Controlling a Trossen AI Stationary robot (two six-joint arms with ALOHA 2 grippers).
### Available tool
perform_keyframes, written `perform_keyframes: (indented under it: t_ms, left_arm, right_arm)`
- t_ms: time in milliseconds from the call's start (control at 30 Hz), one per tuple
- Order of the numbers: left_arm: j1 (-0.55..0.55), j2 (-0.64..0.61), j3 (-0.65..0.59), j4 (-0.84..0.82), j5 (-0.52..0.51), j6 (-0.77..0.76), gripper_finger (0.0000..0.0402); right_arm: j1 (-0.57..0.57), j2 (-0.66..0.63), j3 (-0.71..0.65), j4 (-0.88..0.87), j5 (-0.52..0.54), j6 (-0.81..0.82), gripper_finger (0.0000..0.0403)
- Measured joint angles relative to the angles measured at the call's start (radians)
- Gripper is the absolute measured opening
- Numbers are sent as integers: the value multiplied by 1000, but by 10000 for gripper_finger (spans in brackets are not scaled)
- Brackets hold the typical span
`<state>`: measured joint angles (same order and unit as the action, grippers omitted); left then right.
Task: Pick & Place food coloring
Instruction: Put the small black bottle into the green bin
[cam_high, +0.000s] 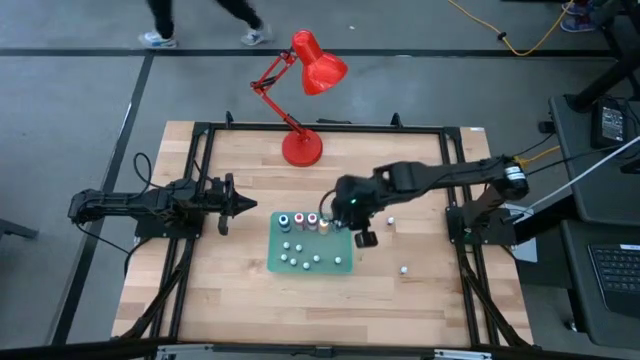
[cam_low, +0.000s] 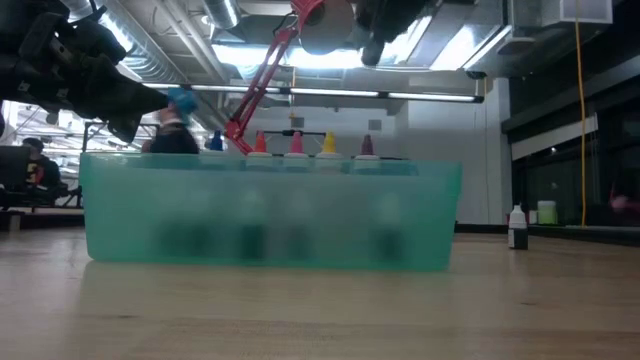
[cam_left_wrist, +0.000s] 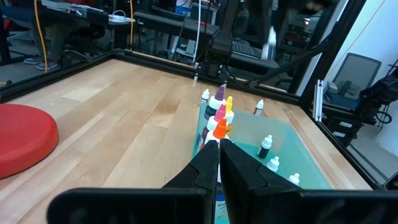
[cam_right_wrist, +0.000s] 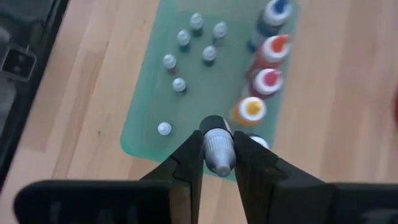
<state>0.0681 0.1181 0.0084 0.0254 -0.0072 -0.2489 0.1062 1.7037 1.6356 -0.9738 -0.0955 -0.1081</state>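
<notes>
- A small dropper bottle with a dark body and a pale grey ribbed cap (cam_right_wrist: 217, 149) sits nearest the right wrist camera, pinched between the two dark fingers of the right gripper (cam_right_wrist: 217, 163).
- The right gripper hangs over the translucent green plastic tray (cam_high: 345, 266), at the tray's right end.
- That tray is a shallow rectangle with rounded corners and low frosted walls; from table height its wall hides the bottle bodies and only the tips show above the rim.
- Larger bottles with blue, red, magenta and orange caps (cam_right_wrist: 266, 83) stand in a row along one long side of the tray, close together.
- A scatter of tiny white-capped bottles (cam_right_wrist: 179, 84) stands on the tray floor, apart from one another, with bare floor between them.
- Two more small bottles (cam_high: 404, 270) stand on the table well to the right of the tray, with open board around them.
- The pale wooden plank table (cam_high: 240, 300) is smooth and bare in front of the tray, framed by black metal rails.
- The left gripper (cam_high: 250, 207) waits left of the tray, its tapered fingers pressed together, clear of the tray's edge.
- A glossy red desk lamp with a round base (cam_high: 302, 148) stands at the far edge.
</notes>
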Motion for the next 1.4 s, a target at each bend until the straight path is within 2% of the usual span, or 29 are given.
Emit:
perform_keyframes:
  t_ms: [267,600,1100,1400]
  left_arm:
    - [0,0,0,0,0,0,9]
    - [0,0,0,0,0,0,12]
    - [0,0,0,0,0,0,8]
    - [0,0,0,1,0,0,13]
  right_arm:
    - [37,133,-1,17,0,-85,82]
    - [124,303,-2,119,-3,-84,82]
    - [131,355,-1,170,-2,-51,82]
    - [130,413,48,125,-2,-18,82]
